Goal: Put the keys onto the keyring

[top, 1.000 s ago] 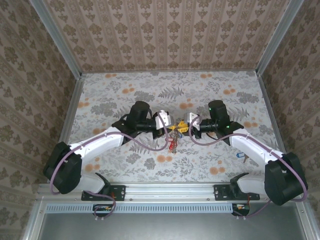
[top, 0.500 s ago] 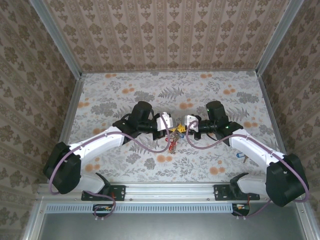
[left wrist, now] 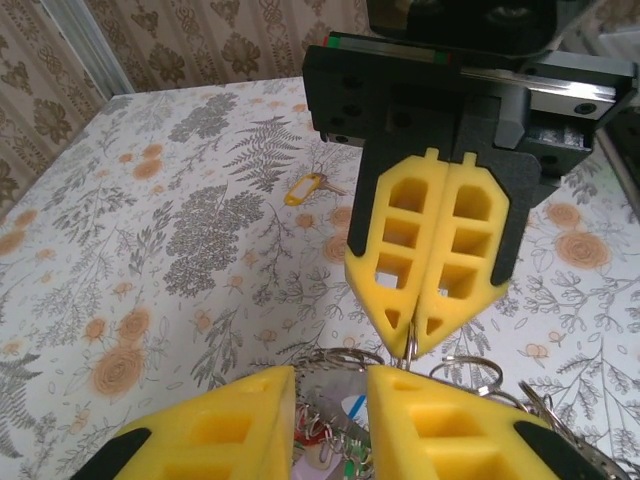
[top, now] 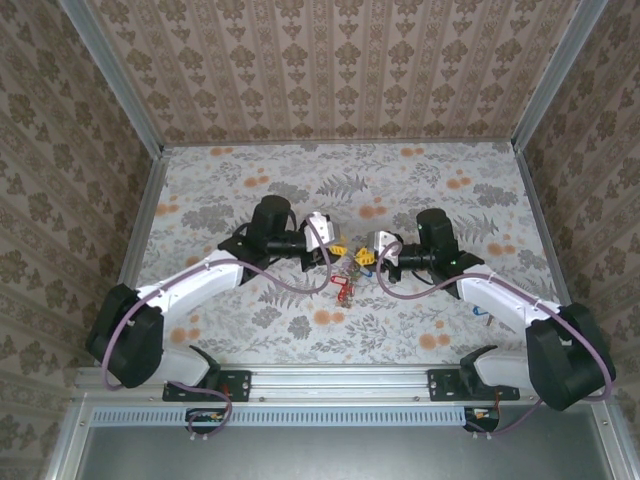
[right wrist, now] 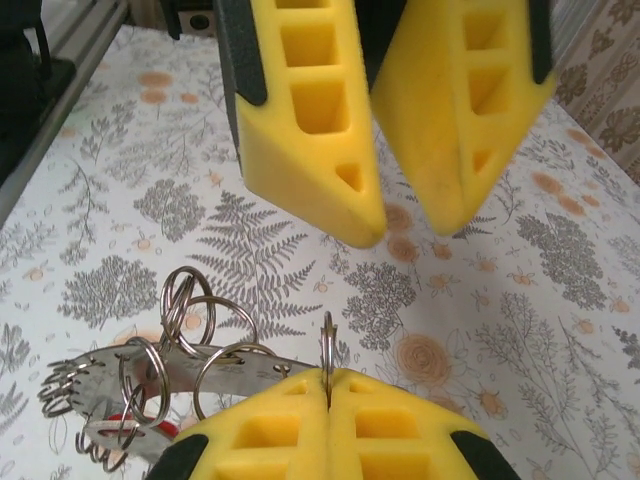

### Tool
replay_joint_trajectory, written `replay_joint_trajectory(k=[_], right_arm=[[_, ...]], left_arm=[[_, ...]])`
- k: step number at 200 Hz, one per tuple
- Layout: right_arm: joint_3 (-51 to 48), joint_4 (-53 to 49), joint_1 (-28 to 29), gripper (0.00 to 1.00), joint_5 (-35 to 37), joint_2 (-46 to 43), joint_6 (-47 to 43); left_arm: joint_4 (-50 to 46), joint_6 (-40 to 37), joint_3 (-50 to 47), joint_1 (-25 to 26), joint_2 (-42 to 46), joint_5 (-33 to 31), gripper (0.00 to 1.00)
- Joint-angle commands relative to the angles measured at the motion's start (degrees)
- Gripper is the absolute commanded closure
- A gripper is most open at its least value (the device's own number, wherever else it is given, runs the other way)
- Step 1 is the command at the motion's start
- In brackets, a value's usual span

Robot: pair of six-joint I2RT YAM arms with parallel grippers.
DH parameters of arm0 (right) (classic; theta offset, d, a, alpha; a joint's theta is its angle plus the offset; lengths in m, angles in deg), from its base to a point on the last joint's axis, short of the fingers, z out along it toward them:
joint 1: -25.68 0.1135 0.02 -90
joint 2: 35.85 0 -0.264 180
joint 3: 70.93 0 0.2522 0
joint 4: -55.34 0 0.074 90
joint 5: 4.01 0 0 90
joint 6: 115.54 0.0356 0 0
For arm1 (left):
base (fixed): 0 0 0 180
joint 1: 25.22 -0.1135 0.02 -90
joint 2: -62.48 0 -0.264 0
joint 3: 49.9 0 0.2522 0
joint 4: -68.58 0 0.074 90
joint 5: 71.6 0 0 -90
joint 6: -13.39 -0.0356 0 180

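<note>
While right fingers (right wrist: 265,435) pinch keyring (right wrist: 228,366) | left fingers (left wrist: 215,425) apart

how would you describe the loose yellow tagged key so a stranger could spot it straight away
In the left wrist view, find the right gripper mid-frame above the floral table, its yellow fingers shut on the keyring. Up and left of it, flat on the table, lies the yellow-tagged key. Unlike the keys bunched on the ring, it lies alone, touched by nothing.

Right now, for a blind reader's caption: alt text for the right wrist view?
The right gripper, shut, pinches a thin ring of the keyring; the open left gripper faces it closely, over a floral table.
</note>
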Motion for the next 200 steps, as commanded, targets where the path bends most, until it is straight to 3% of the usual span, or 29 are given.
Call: replay_joint_trajectory(k=[1, 55, 100, 160, 200], right_arm=[[-1.1, 9.2, -0.7, 1.0, -5.0, 0.8, 5.1], [-1.8, 12.3, -1.5, 1.0, -7.5, 2.3, 8.3], [-2.7, 15.0, -2.0, 1.0, -8.5, 2.9, 10.3], [-2.3, 14.7, -2.1, 1.0, -8.9, 3.4, 10.3], [-2.0, 14.5, -2.1, 1.0, -9.0, 3.6, 10.3]], left_arm=[[2.3, 3.1, -0.6, -1.8, -1.2, 8.6, 0.74], [-1.7, 0.3, 1.7, -2.0, -4.2, 12.1, 0.71], [-3.0, -1.5, 2.5, -1.4, -5.5, 10.9, 0.68], [-1.2, -1.0, 4.1, -0.3, -7.2, 10.9, 0.68], [-1.2, -1.0, 4.7, 0.4, -7.9, 11.1, 0.73]])
